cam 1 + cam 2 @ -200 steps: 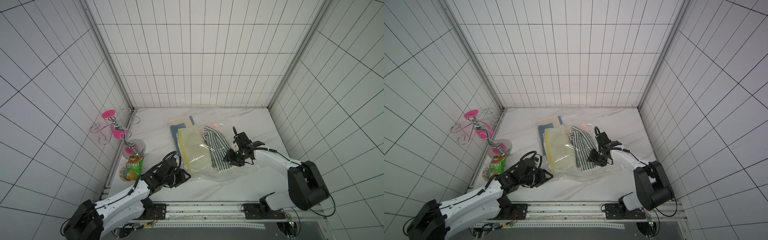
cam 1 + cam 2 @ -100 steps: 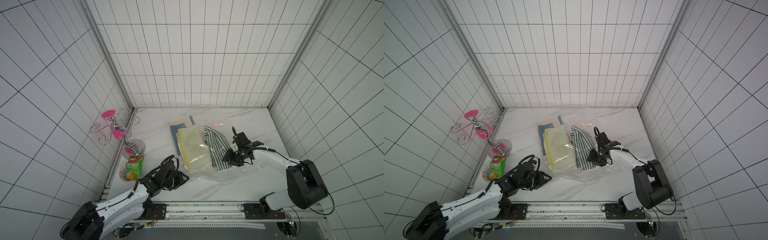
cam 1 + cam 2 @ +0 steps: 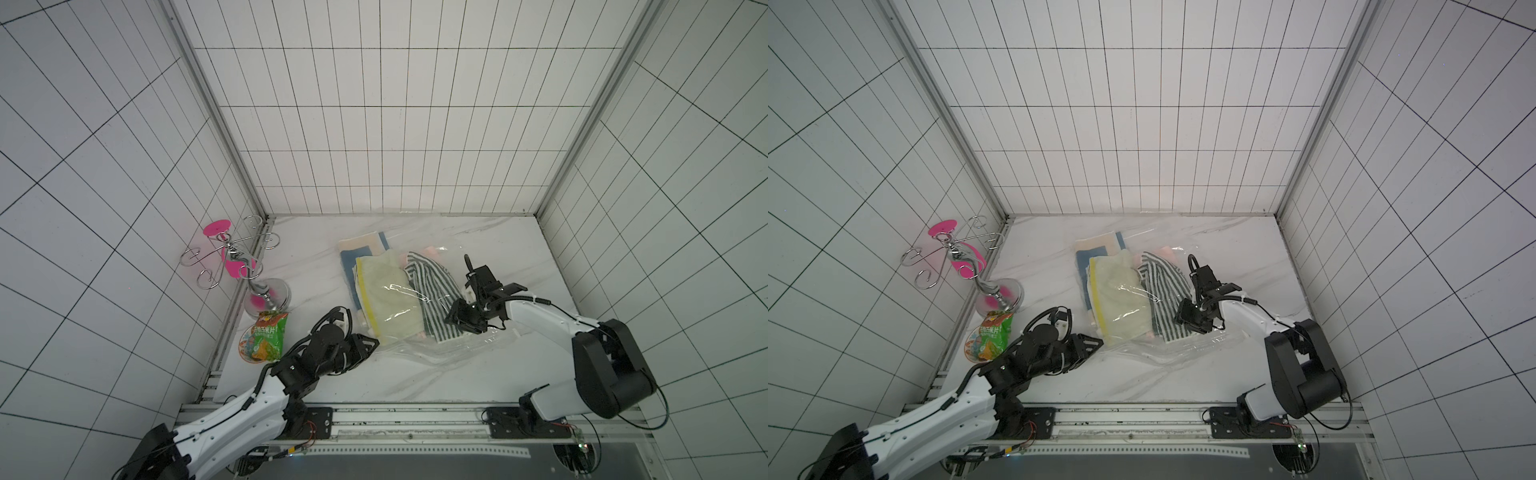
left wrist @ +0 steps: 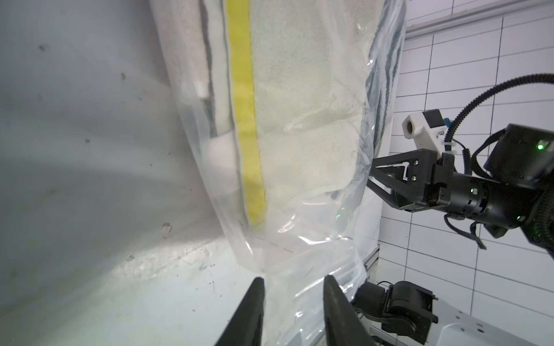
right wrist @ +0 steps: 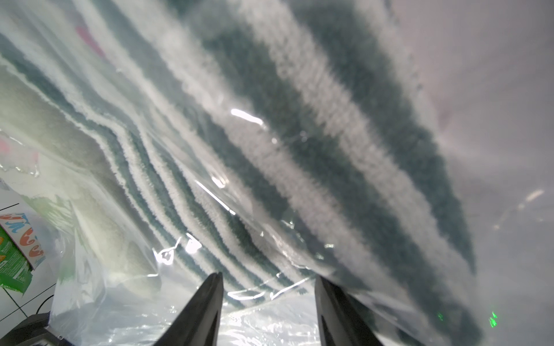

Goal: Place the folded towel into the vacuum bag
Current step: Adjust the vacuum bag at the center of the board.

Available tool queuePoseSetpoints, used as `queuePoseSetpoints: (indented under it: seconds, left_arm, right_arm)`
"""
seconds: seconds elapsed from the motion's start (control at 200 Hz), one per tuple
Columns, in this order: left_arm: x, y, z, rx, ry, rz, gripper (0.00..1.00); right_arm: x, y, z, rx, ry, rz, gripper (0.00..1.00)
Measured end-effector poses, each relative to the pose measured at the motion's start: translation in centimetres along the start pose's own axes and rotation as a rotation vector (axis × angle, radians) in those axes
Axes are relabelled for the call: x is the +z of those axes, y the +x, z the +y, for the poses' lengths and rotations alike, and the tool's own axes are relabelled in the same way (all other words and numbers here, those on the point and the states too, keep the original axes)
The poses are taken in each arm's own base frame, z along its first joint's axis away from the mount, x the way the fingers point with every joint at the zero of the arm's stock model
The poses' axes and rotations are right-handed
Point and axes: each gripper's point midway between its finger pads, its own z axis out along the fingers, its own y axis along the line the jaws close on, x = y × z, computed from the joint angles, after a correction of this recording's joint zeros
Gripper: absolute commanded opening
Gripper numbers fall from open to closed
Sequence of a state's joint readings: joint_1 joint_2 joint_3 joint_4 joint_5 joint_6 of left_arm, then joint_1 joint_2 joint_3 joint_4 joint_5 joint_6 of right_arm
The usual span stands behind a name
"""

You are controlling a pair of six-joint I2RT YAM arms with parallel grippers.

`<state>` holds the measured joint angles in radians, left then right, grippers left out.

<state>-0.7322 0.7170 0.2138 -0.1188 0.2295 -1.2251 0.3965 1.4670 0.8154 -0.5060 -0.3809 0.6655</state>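
The vacuum bag (image 3: 457, 349) (image 3: 1167, 353) lies crinkled and transparent on the marble table. Under its film lie a folded cream towel (image 3: 390, 299) (image 4: 299, 104) with a yellow band and a folded dark-striped towel (image 3: 432, 286) (image 5: 299, 149). My left gripper (image 3: 372, 343) (image 4: 292, 283) is at the bag's near left corner, jaws a little apart with loose bag film between them. My right gripper (image 3: 453, 326) (image 5: 268, 278) sits at the striped towel's near end, jaws partly open over crumpled film, with the towel's edge at the fingertips.
A blue and beige towel (image 3: 361, 253) lies at the bag's far end. A chrome stand with pink discs (image 3: 237, 266) and a green snack packet (image 3: 266, 340) are by the left wall. A metal rail (image 3: 415, 415) runs along the table's front edge.
My left arm has risen a little from the table and its jaws have narrowed at the bag's corner. The right arm and the towels have not moved.
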Motion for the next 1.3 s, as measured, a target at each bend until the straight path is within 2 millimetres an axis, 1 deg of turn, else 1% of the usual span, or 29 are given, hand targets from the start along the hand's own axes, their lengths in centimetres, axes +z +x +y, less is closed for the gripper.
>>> queuePoseSetpoints:
  seconds: [0.075,0.17,0.24,0.29,0.355,0.395,0.43,0.48,0.55,0.615,0.67,0.695,0.725,0.755,0.805,0.85,0.92,1.004,1.064,1.099,1.134,1.194,1.229,1.264,1.299]
  left_arm:
    - [0.1,0.1,0.3,-0.007,-0.004,0.001,0.0]
    - [-0.1,0.2,0.3,-0.002,-0.02,0.011,0.0]
    - [-0.8,0.1,-0.8,0.0,-0.042,0.022,0.0]
    - [-1.7,-0.3,-2.5,0.005,-0.045,0.022,0.0]
    - [-3.3,-1.1,-5.7,0.027,-0.026,0.007,0.0]
    - [-4.5,-1.6,-7.7,0.043,-0.013,-0.009,0.0]
    - [-5.5,-2.2,-9.0,0.059,-0.008,-0.03,0.0]
    - [-6.8,-2.8,-10.2,0.084,-0.013,-0.06,0.0]
    - [-8.3,-3.7,-10.7,0.108,-0.048,-0.104,0.0]
    - [-9.3,-4.7,-10.4,0.12,-0.1,-0.141,0.03]
    - [-10.1,-5.8,-9.8,0.121,-0.149,-0.174,0.07]
    - [-10.4,-6.2,-9.5,0.119,-0.17,-0.185,0.12]
    - [-10.8,-6.8,-9.1,0.118,-0.197,-0.202,0.18]
    - [-11.3,-7.4,-8.9,0.116,-0.219,-0.223,0.23]
    - [-12.4,-8.3,-9.0,0.138,-0.246,-0.258,0.27]
    - [-13.6,-8.9,-9.6,0.149,-0.25,-0.291,0.3]
    - [-15.3,-9.7,-11.2,0.188,-0.242,-0.334,0.32]
    - [-16.6,-10.1,-12.7,0.231,-0.217,-0.364,0.32]
    - [-16.4,-10.0,-13.0,0.254,-0.211,-0.356,0.32]
    - [-15.8,-9.9,-12.8,0.262,-0.213,-0.334,0.33]
    - [-14.9,-9.8,-12.6,0.267,-0.218,-0.304,0.32]
    - [-12.6,-9.3,-11.9,0.274,-0.234,-0.235,0.32]
    - [-10.9,-9.0,-11.5,0.28,-0.249,-0.186,0.33]
    - [-9.2,-8.4,-11.1,0.291,-0.264,-0.138,0.33]
    - [-7.3,-7.7,-10.6,0.306,-0.277,-0.09,0.33]
  right_arm:
    - [0.1,0.1,0.1,-0.004,0.0,0.001,0.53]
    - [0.5,0.6,0.2,-0.009,0.0,0.006,0.53]
    - [0.9,1.1,0.4,-0.011,-0.001,0.013,0.53]
    - [1.2,1.6,0.7,-0.012,-0.004,0.016,0.52]
    - [1.9,2.4,1.3,-0.007,-0.013,0.02,0.52]
    - [2.4,3.2,2.0,-0.004,-0.022,0.021,0.52]
    - [2.8,3.9,2.8,-0.007,-0.031,0.02,0.52]
    - [3.3,5.0,4.2,-0.021,-0.045,0.014,0.52]
    - [4.0,6.6,6.2,-0.044,-0.066,0.011,0.52]
    - [4.7,7.8,7.4,-0.056,-0.079,0.015,0.52]
    - [4.9,8.4,8.0,-0.06,-0.09,0.021,0.53]
    - [4.9,8.4,8.2,-0.059,-0.094,0.021,0.53]
    - [4.8,8.3,8.3,-0.061,-0.096,0.02,0.53]
    - [4.6,8.2,8.1,-0.064,-0.091,0.019,0.54]
    - [4.0,7.8,7.6,-0.073,-0.079,0.016,0.55]
    - [3.3,7.4,7.0,-0.079,-0.068,0.017,0.56]
    - [1.1,6.3,6.5,-0.102,-0.06,0.003,0.58]
    - [-2.5,4.2,7.4,-0.145,-0.082,-0.061,0.6]
    - [-4.8,2.3,8.5,-0.174,-0.104,-0.118,0.6]
    - [-5.7,1.3,9.1,-0.187,-0.113,-0.139,0.6]
    - [-5.9,0.3,9.6,-0.202,-0.11,-0.145,0.59]
    - [-5.5,-1.3,10.1,-0.215,-0.095,-0.138,0.57]
    - [-4.6,-2.0,10.0,-0.218,-0.084,-0.118,0.57]
    - [-3.7,-2.5,9.3,-0.212,-0.068,-0.095,0.58]
    - [-3.1,-2.8,8.0,-0.196,-0.035,-0.074,0.59]
